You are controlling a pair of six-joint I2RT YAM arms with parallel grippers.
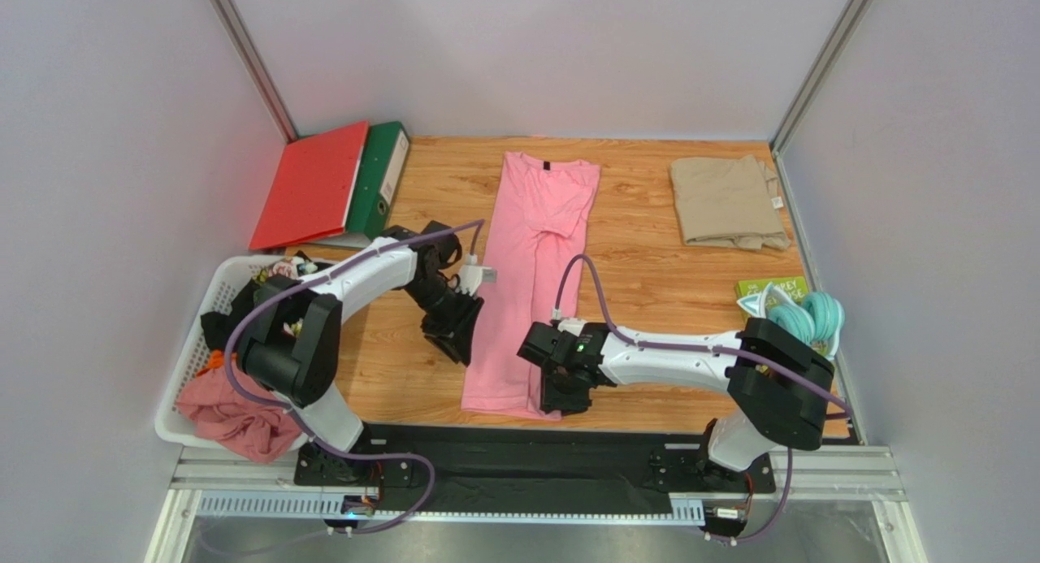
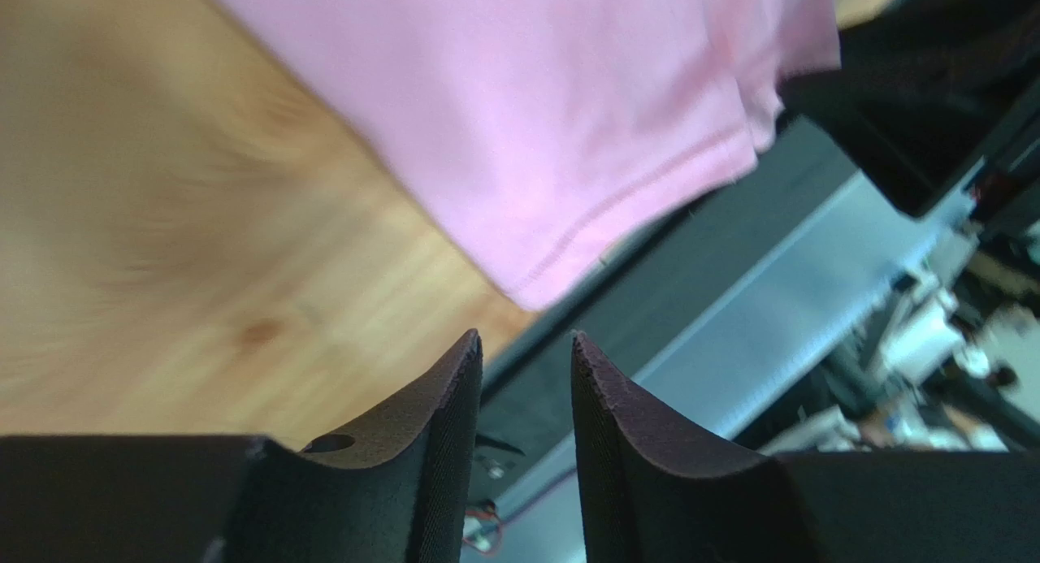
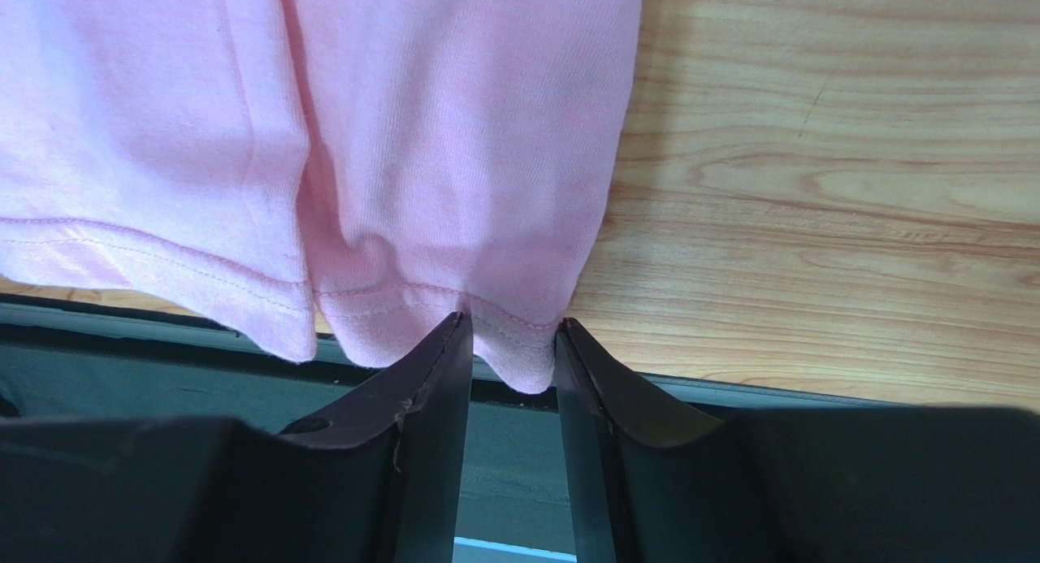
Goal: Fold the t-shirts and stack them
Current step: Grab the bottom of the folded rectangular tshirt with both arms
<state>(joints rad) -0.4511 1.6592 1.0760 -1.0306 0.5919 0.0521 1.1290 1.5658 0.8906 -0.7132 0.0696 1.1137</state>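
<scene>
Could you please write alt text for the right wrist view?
The right gripper brackets a hem corner of the pink t-shirt, its jaws apart. The wooden table shows on the right.

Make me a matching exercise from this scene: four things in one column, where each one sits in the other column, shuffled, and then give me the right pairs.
Things:
1. pink t-shirt
2. beige t-shirt
3. red binder
4. white basket

Places, seen from the top camera:
A. far right corner, folded small
B. near left edge
C. centre, laid out as a long strip
D. far left corner

Pairs: 1-C, 2-A, 3-D, 4-B
</scene>
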